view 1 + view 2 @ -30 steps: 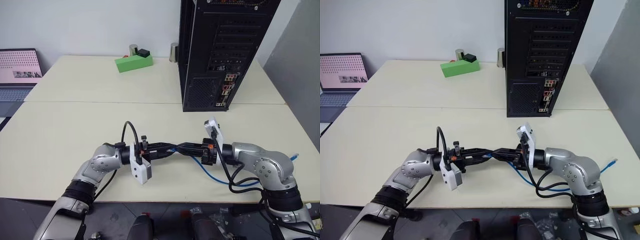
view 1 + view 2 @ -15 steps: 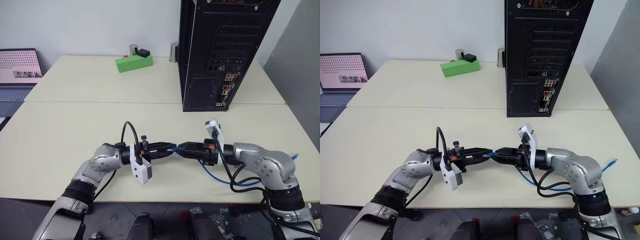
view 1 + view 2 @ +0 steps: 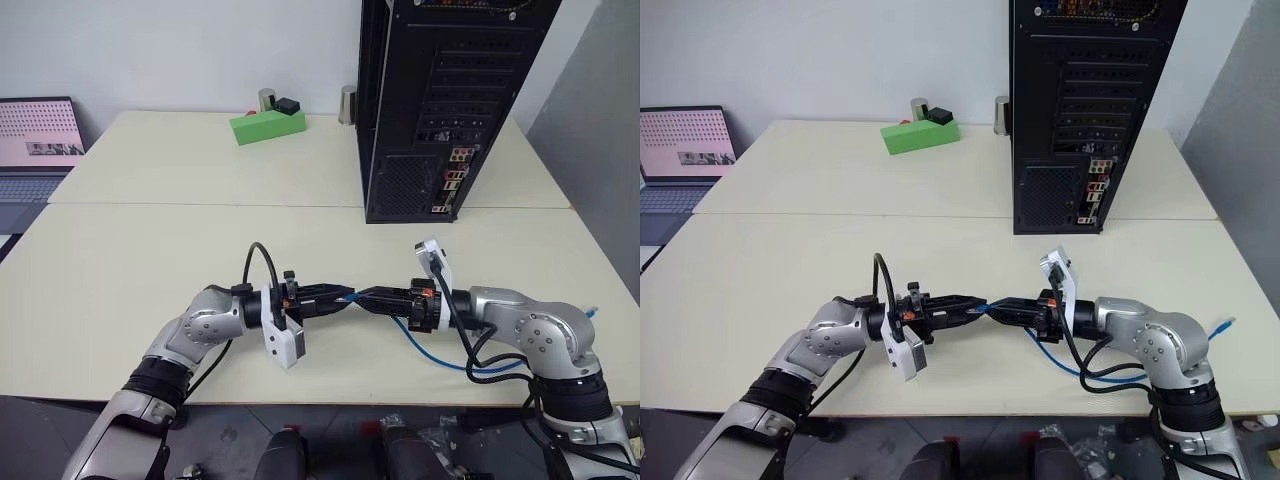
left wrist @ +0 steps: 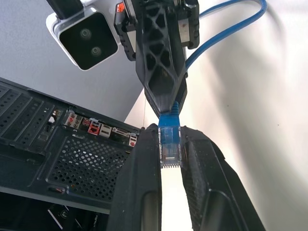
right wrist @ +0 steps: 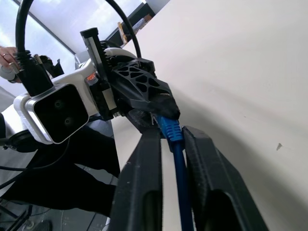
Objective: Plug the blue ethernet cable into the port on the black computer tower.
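Two tools pinch the blue ethernet cable (image 4: 169, 144) tip to tip: left tool (image 3: 343, 297), right tool (image 3: 366, 298). Best keep one firm grip near the plug before heading for the black computer tower (image 3: 440, 100).

Two head cameras look down from high over the table (image 3: 150, 260), while each wrist camera sits very close, facing the other hand, and both show the blue ethernet cable (image 4: 169, 139).

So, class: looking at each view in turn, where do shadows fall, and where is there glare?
Left eye view: soft shadow on the cream table under both arms. Left wrist view: a broad, soft shadow lies near the bright blue ethernet cable; the table glares white. Right wrist view: bright window glare top left, and a shadow band beside the cable.
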Robot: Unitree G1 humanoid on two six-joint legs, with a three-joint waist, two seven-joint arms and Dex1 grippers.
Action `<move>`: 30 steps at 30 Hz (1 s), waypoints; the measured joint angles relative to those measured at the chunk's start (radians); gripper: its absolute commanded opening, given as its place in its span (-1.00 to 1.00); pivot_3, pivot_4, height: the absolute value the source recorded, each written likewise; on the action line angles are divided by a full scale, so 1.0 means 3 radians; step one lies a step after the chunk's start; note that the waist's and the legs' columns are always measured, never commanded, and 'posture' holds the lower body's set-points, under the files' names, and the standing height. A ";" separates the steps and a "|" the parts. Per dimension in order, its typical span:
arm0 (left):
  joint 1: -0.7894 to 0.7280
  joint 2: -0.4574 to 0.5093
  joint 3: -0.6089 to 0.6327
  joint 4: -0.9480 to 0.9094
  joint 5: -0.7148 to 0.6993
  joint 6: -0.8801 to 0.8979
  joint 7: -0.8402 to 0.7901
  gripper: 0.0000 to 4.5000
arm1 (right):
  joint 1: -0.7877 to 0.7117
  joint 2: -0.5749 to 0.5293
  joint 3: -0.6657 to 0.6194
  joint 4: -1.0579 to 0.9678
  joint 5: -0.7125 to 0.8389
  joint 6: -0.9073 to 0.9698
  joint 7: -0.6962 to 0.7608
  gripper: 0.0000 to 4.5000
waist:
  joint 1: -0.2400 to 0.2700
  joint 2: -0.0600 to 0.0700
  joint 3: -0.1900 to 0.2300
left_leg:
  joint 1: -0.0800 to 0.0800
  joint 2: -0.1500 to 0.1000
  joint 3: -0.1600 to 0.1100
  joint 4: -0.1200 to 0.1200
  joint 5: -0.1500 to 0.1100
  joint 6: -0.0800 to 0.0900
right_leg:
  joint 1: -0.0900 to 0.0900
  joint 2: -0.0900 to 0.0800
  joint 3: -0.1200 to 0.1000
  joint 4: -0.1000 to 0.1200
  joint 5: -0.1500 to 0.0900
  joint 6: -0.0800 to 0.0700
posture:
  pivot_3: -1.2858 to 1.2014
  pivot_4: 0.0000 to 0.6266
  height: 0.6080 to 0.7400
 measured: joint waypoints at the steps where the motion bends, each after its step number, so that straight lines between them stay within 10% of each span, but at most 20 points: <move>1: 0.0000 0.0000 0.0000 0.0000 0.0001 0.0000 0.0004 -0.86 | 0.0000 0.0000 -0.0002 0.0000 0.0004 0.0002 0.0000 -1.00 | 0.0000 0.0000 0.0000 | 0.0000 0.0000 0.0000 0.0000 0.0000 0.0000 | 0.0000 0.0000 0.0000 0.0000 0.0000 0.0000 | 0.03 -0.52 1.00; 10: 0.0000 -0.0004 -0.0009 0.0000 0.0044 0.0000 0.0066 -0.86 | -0.0001 0.0012 -0.0041 0.0018 0.0066 0.0062 -0.0043 -1.00 | 0.0000 0.0000 0.0000 | 0.0000 0.0000 0.0000 0.0000 0.0000 0.0000 | 0.0000 0.0000 0.0000 0.0000 0.0000 0.0000 | 0.03 -0.52 1.00; 20: 0.0081 0.0013 -0.0147 -0.0040 -0.0250 0.0396 -0.0106 0.09 | -0.0001 0.0000 -0.0049 0.0042 0.0129 0.0102 -0.0055 -1.00 | -0.0004 0.0000 0.0000 | 0.0000 0.0000 0.0000 0.0000 0.0000 0.0000 | 0.0000 0.0000 0.0000 0.0000 0.0000 0.0000 | 0.03 -0.52 1.00; 25: 0.0273 0.0064 -0.0164 -0.0313 -0.0839 0.1192 -0.0450 0.54 | 0.0008 -0.0093 -0.0091 0.0013 -0.0088 -0.0187 -0.0186 -1.00 | -0.0003 0.0000 0.0000 | -0.0001 0.0000 0.0000 0.0000 0.0000 0.0000 | -0.0001 -0.0001 0.0000 0.0000 0.0000 0.0000 | 0.03 -0.52 1.00; 30: 0.0446 -0.0020 -0.0049 -0.0914 -0.1465 0.2667 -0.0492 0.54 | 0.0179 -0.0142 -0.0483 -0.0202 -0.0490 -0.0628 -0.0685 -1.00 | 0.0002 0.0000 0.0000 | -0.0003 0.0000 -0.0003 -0.0001 0.0000 0.0000 | -0.0001 0.0000 -0.0003 -0.0001 -0.0001 0.0001 | 0.03 -0.52 1.00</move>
